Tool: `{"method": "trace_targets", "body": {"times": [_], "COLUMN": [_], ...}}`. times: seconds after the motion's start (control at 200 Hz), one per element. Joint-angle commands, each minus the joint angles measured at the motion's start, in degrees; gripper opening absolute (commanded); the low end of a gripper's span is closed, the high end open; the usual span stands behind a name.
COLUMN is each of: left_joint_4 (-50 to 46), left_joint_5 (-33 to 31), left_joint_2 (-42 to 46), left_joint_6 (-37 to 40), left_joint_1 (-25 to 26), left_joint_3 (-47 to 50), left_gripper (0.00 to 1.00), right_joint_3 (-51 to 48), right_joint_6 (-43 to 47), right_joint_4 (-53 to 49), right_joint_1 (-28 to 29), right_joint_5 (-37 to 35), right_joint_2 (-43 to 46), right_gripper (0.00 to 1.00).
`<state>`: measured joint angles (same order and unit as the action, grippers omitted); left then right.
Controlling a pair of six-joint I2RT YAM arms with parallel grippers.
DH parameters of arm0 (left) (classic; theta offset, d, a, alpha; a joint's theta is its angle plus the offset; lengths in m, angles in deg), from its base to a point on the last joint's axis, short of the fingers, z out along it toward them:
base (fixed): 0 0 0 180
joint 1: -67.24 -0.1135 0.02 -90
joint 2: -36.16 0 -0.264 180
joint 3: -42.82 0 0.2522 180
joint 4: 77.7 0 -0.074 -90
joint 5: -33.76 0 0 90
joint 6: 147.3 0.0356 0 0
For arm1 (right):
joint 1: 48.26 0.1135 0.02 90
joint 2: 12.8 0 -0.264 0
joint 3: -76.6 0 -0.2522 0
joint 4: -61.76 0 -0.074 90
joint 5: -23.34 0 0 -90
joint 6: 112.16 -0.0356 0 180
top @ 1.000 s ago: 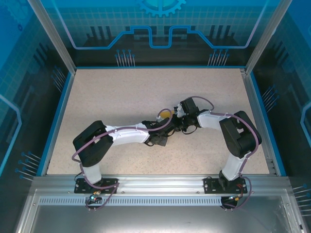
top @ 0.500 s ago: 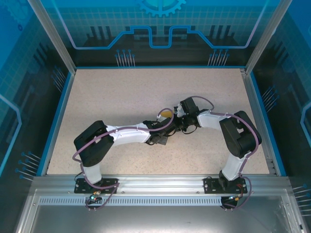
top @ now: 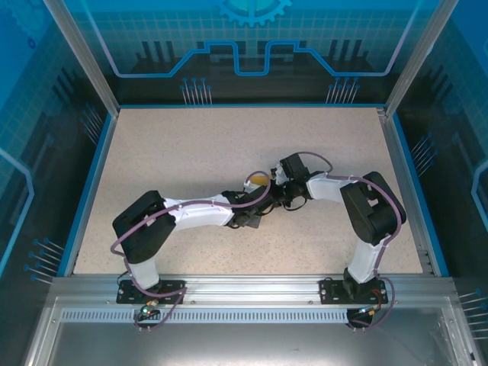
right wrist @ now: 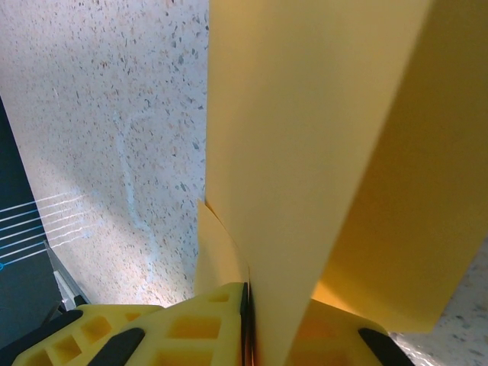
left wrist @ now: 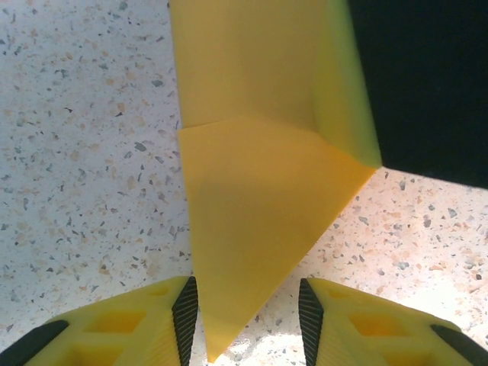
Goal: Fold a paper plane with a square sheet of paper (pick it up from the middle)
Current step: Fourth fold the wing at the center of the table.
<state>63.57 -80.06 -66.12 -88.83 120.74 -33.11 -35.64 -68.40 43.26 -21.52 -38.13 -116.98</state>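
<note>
The orange-yellow paper (left wrist: 259, 191) is folded into layered flaps with a diagonal crease and ends in a sharp tip, a partly folded paper plane. That tip points down between the fingers of my left gripper (left wrist: 248, 316), which stands open. Its left pad (left wrist: 185, 316) is right beside the paper's edge, and the right pad is clear of it. My right gripper (right wrist: 248, 328) is shut on the paper (right wrist: 305, 152), whose layers rise from its pinched jaws. From above, a small bit of the paper (top: 259, 179) shows where both wrists meet at mid-table.
The speckled beige table (top: 191, 152) is bordered by a blue rim (top: 88, 183) and glass walls. A metal rail (top: 244, 286) with the arm bases runs along the near edge. The right arm's black body (left wrist: 427, 76) sits close behind the paper.
Both arms have shifted slightly to the left. The right gripper still pinches the paper, and the left jaws stay apart around its tip.
</note>
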Motion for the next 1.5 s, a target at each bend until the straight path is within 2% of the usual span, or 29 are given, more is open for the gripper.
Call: {"method": "trace_targets", "body": {"times": [0.0,0.54,0.76,1.14,1.496], "left_joint_4": [0.4,0.1,3.5,0.9,1.0], "left_joint_5": [-1.4,0.8,4.8,0.9,-0.7], "left_joint_2": [2.4,-0.4,0.0,-3.5,-3.8], "left_joint_6": [-0.7,1.5,4.4,3.3,2.9], "left_joint_1": [0.5,0.5,0.5,0.6,0.5], "left_joint_3": [1.0,-1.2,-0.3,-2.3,-2.6], "left_gripper": [0.46,0.46,0.46,0.43,0.32], "right_joint_3": [0.9,0.5,0.2,-1.0,-1.1], "right_joint_6": [0.5,0.6,0.1,-1.5,-1.2], "right_joint_4": [-1.9,-2.7,-1.9,0.7,0.7], "right_joint_1": [0.7,0.0,-0.3,-1.1,-1.2], "right_joint_5": [-0.4,-0.6,0.0,1.7,2.0], "right_joint_2": [0.1,1.4,1.3,1.6,1.7], "right_gripper": [0.12,0.12,0.12,0.12,0.13]}}
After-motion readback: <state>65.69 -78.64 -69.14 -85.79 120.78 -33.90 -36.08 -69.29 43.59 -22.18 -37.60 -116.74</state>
